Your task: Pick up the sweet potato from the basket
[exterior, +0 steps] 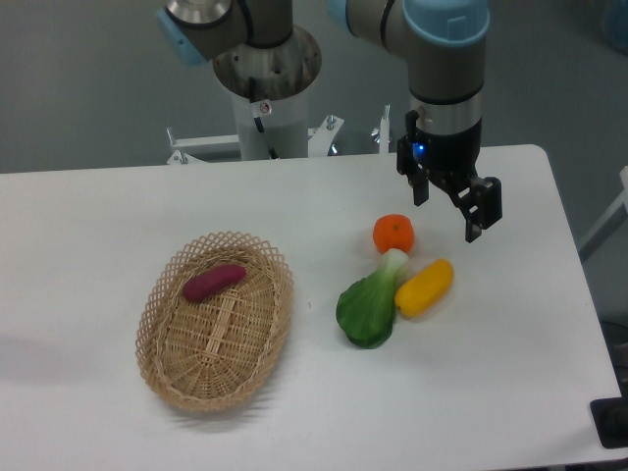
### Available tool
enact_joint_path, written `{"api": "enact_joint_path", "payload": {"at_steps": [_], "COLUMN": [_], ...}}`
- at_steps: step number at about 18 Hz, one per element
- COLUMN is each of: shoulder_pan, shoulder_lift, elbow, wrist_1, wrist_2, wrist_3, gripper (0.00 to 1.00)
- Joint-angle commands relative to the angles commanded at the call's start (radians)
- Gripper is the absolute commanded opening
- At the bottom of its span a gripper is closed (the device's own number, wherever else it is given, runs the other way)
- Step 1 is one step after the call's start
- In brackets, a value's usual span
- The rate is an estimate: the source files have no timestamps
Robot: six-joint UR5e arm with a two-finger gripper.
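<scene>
A small reddish-purple sweet potato point(214, 282) lies in the upper left part of the oval wicker basket point(173, 368), which rests on the white table at the left. My gripper point(447, 216) hangs at the right, above the table and well away from the basket, just right of the orange fruit. Its two black fingers stand apart with nothing between them, so it is open.
A round orange fruit point(392, 234), a green leafy vegetable point(370, 307) and a yellow oblong vegetable point(424, 287) lie clustered mid-table, between the basket and the gripper. The arm's base point(265, 88) stands behind the table's far edge.
</scene>
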Motion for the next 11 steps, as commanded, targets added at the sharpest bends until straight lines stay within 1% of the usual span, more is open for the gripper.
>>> {"api": "enact_joint_path", "payload": {"at_steps": [4,8,11], "shoulder_pan": [-0.002,-0.012,-0.026], "shoulder_lift": [0.005,0.006,0.014], "elbow": [0.0,-0.024,-0.049], "wrist_1": [-0.002,0.0,-0.002], "wrist_2": [0.004,-0.003,-0.031], "wrist_3": [-0.002,-0.008,-0.099], "gripper": [1.0,1.0,1.0]}}
